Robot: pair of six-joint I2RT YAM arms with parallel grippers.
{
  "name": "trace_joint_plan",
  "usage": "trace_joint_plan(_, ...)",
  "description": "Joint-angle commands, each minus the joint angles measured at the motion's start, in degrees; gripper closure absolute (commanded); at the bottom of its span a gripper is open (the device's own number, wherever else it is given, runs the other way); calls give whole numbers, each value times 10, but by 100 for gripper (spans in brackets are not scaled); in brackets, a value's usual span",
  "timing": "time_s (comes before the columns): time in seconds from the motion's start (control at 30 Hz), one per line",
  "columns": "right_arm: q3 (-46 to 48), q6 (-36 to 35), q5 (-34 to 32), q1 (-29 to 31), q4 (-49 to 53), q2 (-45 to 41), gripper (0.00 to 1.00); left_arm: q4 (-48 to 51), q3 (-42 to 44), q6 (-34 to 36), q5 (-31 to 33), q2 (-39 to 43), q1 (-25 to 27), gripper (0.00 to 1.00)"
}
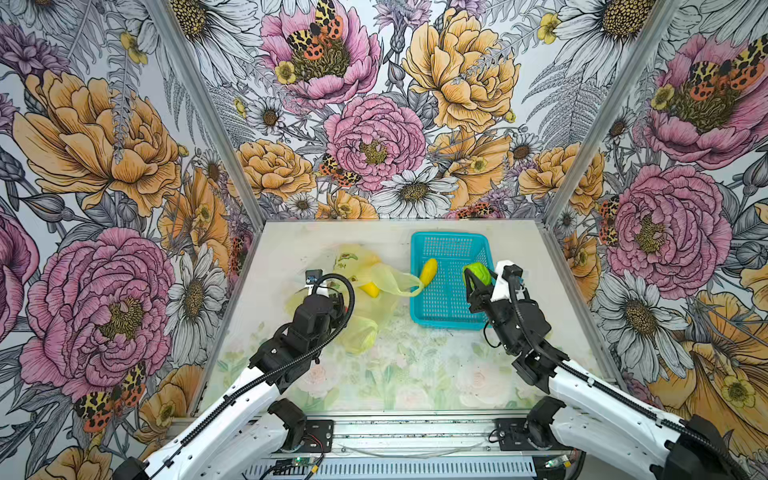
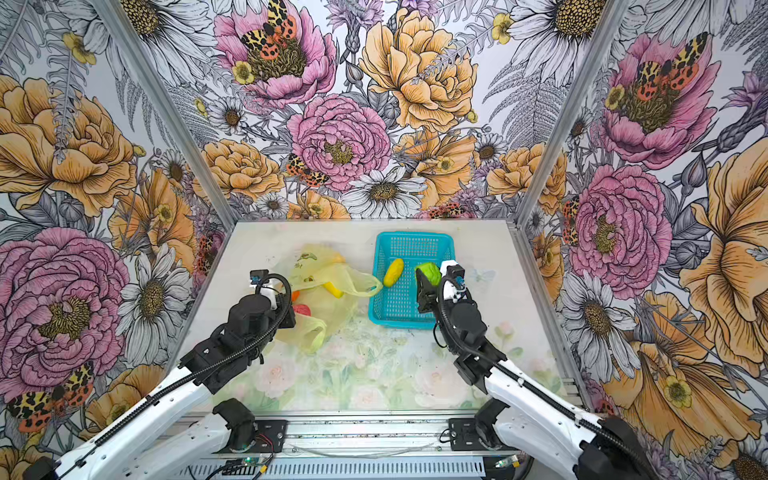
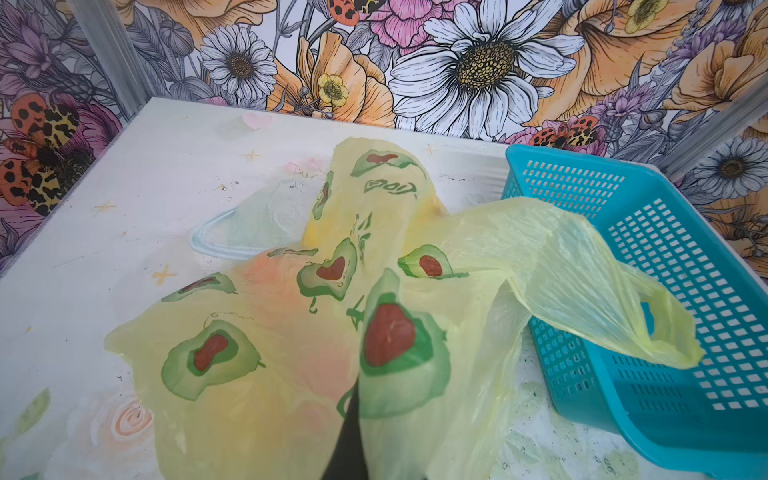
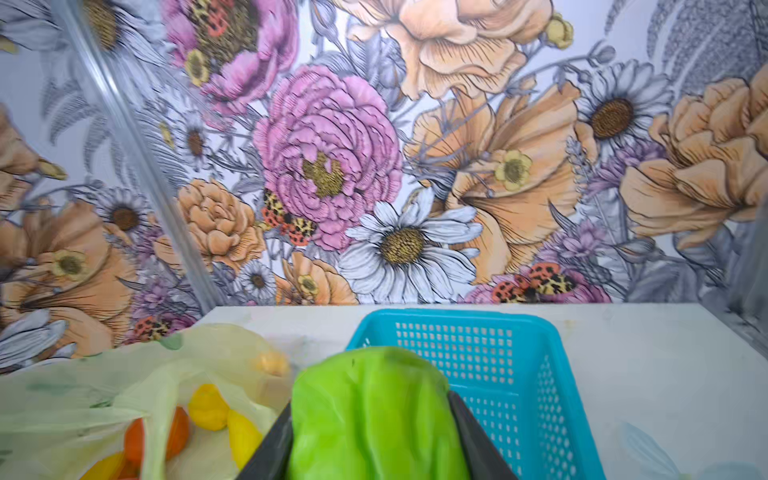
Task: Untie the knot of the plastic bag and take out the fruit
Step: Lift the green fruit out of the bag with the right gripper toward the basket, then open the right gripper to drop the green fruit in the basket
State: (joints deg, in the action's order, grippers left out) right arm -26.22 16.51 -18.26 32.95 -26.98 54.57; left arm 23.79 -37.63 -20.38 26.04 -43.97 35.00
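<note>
Pale floral tabletop, plastic bag, teal basket; flowered walls around.

Lab-style robot test booth, flowered wallpaper panels, aluminium frame posts, slotted metal base rail

Pale floral table, plastic bag, teal basket
</note>
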Motion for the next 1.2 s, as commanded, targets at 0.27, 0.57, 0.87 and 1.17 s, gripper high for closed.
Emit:
trace_joint_plan(0.27,-263,45,42,-111,221,379,100,-2,-13,2,14,3,-7,100)
trace_joint_plan(0.57,-442,30,66,-123,286,567,95,-2,-14,3,14,-7,-11,100)
trace_joint_plan(0.87,-451,52,103,-147,290,583,38,-2,-12,3,12,4,-13,100)
trace_joint_plan(1.17,-396,42,160,-154,236,520,26,-2,-12,3,10,5,-12,100)
